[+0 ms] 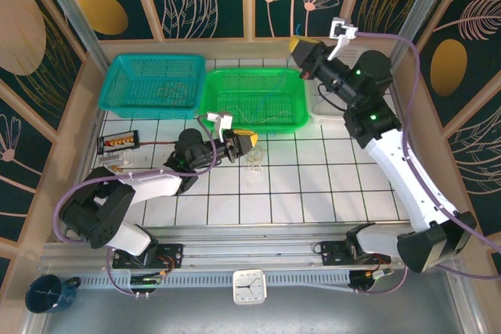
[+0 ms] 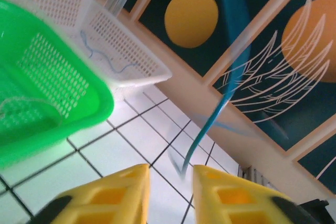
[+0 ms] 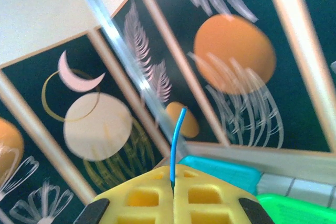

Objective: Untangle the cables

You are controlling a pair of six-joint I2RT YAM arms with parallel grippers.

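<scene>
Where the white tiled table [image 1: 313, 185] lies nearest, the left gripper [image 2: 170, 170] is held with yellow fingers spread, a blurred thin blue cable [image 2: 212, 121] rising from the gap. Farther right, raised, the right gripper [image 3: 173, 169] is clamped together on a thin blue wire [image 3: 176, 140].

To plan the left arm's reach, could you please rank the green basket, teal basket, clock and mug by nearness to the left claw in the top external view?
1. green basket, just beyond the left claw
2. teal basket, far left
3. clock, near edge
4. mug, near-left corner
</scene>
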